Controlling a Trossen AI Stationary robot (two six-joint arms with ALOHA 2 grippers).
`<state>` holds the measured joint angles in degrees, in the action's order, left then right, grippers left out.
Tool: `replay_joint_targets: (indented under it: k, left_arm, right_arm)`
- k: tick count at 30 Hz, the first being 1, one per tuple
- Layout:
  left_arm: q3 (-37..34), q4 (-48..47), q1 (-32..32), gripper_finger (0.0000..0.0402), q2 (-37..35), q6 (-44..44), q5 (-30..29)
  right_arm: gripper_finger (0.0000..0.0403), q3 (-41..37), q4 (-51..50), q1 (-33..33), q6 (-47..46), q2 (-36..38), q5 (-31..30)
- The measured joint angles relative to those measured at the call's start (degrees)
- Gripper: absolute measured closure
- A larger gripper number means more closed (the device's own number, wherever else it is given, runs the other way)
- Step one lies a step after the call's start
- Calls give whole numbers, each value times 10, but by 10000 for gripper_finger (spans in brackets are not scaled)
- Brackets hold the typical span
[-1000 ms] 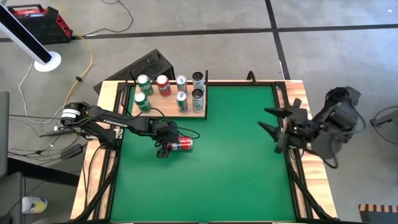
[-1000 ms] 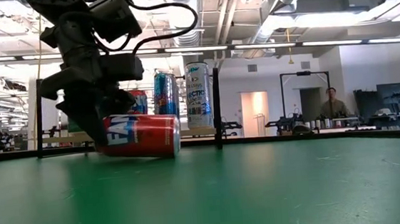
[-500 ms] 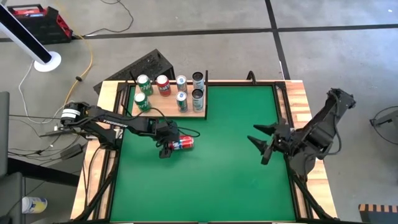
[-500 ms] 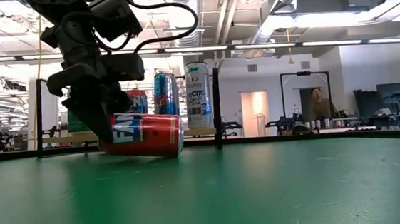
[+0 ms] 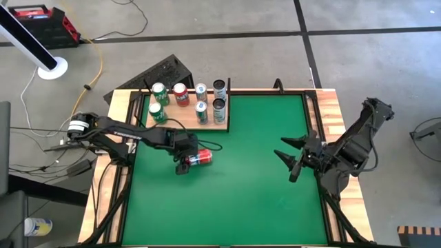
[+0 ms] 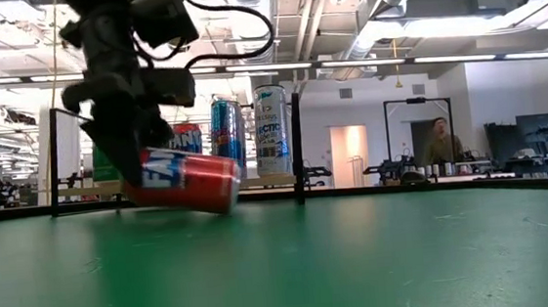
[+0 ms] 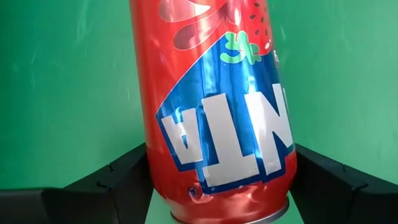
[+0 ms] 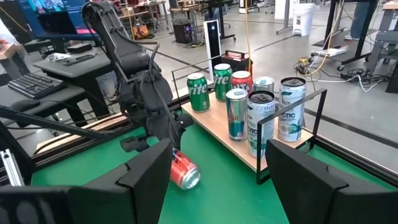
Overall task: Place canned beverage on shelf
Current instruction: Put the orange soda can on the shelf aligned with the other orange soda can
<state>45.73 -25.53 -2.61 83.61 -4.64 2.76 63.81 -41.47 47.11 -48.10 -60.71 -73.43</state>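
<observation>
Gripping glossy red can [image 5: 201, 158], green mat [image 5: 255, 200]

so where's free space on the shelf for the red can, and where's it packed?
The shelf is crowded: seven upright cans across it. Bare wood shows along its near edge and in gaps between the cans. The green mat is open between the left gripper, holding the red can, and the right gripper.

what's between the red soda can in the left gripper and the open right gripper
Only bare green mat. The high view shows nothing lying between the red soda can at the left gripper and the right gripper.
</observation>
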Motion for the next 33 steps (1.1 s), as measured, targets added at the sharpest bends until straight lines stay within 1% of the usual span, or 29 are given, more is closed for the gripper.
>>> replay_joint_targets:
  k: [4,11,15,17,19,22,28,33]
  left_arm:
    - [64,-125,0,109,0,12,-4]
    - [186,-310,0,106,0,29,-6]
    - [230,-402,0,106,0,25,-7]
    - [239,-449,0,106,0,17,-9]
    - [241,-498,1,106,0,3,-8]
    - [241,-561,10,106,0,-11,-8]
    - [240,-614,20,106,-1,-56,0]
    - [210,-638,23,106,-1,-76,20]
  right_arm:
    - [122,0,0,0,4,0,0]
    - [122,0,8,-13,20,0,1]
    - [122,0,16,-29,21,1,1]
    - [122,0,20,-40,21,1,7]
    - [122,0,28,-54,25,1,25]
    - [122,0,58,-78,60,-1,60]
    - [122,0,163,-134,183,-1,137]
    - [122,0,250,-175,269,-4,214]
